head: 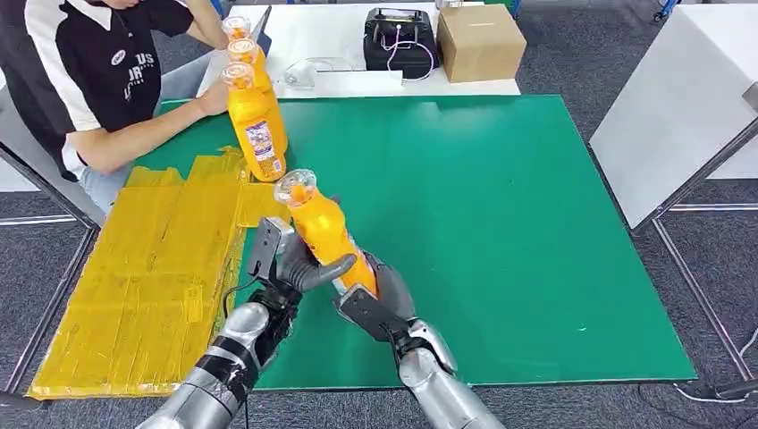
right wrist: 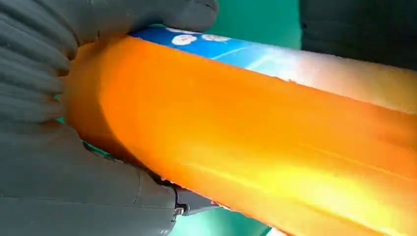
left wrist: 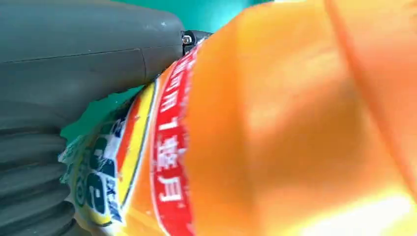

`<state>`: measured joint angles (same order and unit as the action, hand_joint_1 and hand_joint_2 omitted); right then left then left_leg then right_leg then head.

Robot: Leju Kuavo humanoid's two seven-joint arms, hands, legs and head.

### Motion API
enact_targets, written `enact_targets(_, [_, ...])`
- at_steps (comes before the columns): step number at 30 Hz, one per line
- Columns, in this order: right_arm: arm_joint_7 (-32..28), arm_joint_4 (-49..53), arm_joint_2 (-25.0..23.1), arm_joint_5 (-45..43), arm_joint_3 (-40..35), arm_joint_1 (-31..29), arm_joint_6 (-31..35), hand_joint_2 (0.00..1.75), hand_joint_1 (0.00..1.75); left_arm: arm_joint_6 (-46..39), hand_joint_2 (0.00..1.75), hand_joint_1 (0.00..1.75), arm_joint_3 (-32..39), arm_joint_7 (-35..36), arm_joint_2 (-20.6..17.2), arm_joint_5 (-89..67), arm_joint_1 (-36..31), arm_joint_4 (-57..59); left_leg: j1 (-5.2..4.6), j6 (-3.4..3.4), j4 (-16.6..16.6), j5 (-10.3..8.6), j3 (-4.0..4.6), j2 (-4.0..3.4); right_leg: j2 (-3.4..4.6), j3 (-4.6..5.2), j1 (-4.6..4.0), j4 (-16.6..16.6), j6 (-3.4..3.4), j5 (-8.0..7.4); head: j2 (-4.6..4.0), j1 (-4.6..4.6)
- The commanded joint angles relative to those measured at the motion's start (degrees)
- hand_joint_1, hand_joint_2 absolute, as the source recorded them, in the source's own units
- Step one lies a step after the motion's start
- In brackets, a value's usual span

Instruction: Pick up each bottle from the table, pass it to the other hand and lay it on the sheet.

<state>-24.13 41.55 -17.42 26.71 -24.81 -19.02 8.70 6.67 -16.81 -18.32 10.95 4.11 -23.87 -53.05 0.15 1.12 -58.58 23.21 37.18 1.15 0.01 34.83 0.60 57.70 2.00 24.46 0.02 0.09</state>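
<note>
The orange bottle (left wrist: 275, 128) lies closest, pressed against the left wrist camera, which shows its red-and-white label band and a blue-lettered patch; the right wrist view shows a blue label strip and glossy smooth plastic instead. From the head view, this bottle (head: 326, 237) tilts above the green desk (head: 536, 232), clear cap toward the sheet, with the left hand (head: 288, 264) open around the middle and the right hand (head: 375, 299) gripping its base. Four bottles in all: three more (head: 255, 125) stand upright in a row at the desk's far left, where a person's hand (head: 213, 96) touches one. The crinkled yellow sheet (head: 152, 277) lies flat at the left.
</note>
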Motion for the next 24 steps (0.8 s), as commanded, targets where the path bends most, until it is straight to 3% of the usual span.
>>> enact_targets(1, [-0.65,-4.16,1.48,0.56,-2.36,2.15,-0.95,1.75,1.75,-0.79,1.75,0.00,2.14,-0.29,-0.38,-0.29,-4.62,1.15,0.12,-0.04,0.04,0.09,-0.31,0.05,-0.15,-0.44,-0.14,-0.17,-0.05,0.09,0.00,0.00])
enact_targets(15, [-0.62,-4.57,1.31,0.71,-2.18,1.98,-1.08,1.75,1.75,-0.24,1.75,0.00,1.88,-0.43,-0.34,-0.64,-4.73,2.06,0.06,-0.03,0.02,0.03,-0.11,0.05,-0.10,-0.18,-0.07,-0.09,-0.03,0.03,0.00,0.00])
enact_targets(16, [-0.65,-4.70,1.25,0.67,-2.08,1.93,-1.08,1.75,1.75,-0.29,1.75,1.71,1.80,-0.51,-0.32,-0.82,-4.76,2.43,0.09,-0.04,0.03,0.07,-0.23,0.06,-0.15,-0.34,-0.11,-0.13,-0.05,0.08,0.00,0.00])
enact_targets(24, [-0.75,-4.90,1.17,0.60,-1.85,1.70,-1.18,1.75,1.75,0.59,1.75,1.75,0.81,-1.07,0.05,-1.52,-4.54,3.64,0.10,-0.04,0.04,0.08,-0.27,0.07,-0.17,-0.39,-0.12,-0.15,-0.05,0.09,0.00,0.00])
